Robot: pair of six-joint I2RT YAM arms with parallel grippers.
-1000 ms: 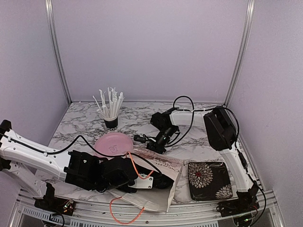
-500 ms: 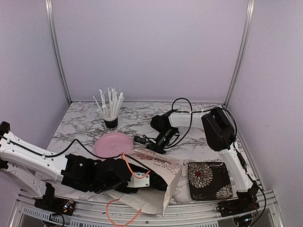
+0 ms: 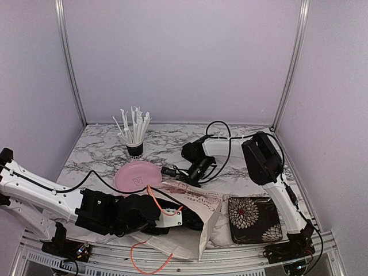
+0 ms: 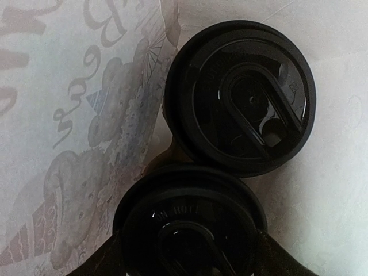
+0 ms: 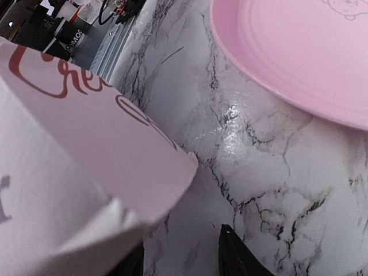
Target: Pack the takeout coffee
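Looking down from overhead, I am seeing the marble table (image 3: 167, 141) carrying a white printed paper bag (image 3: 195, 210), which is lying on its side at the near edge. The pink plate (image 3: 138, 174) is sitting just behind it. Both coffees are resting inside the bag with their lids on. The second takeout cup (image 4: 240, 98) is touching the near takeout cup (image 4: 190, 224), which my left gripper (image 4: 187, 261) is clamping, one finger pressing each side of its lid. My right gripper (image 5: 184, 261) is hovering over bare marble beside the bag's corner, fingers apart and gripping nothing.

Far cup (image 4: 240, 98) touches near cup (image 4: 190, 230) inside the bag (image 4: 69, 115).
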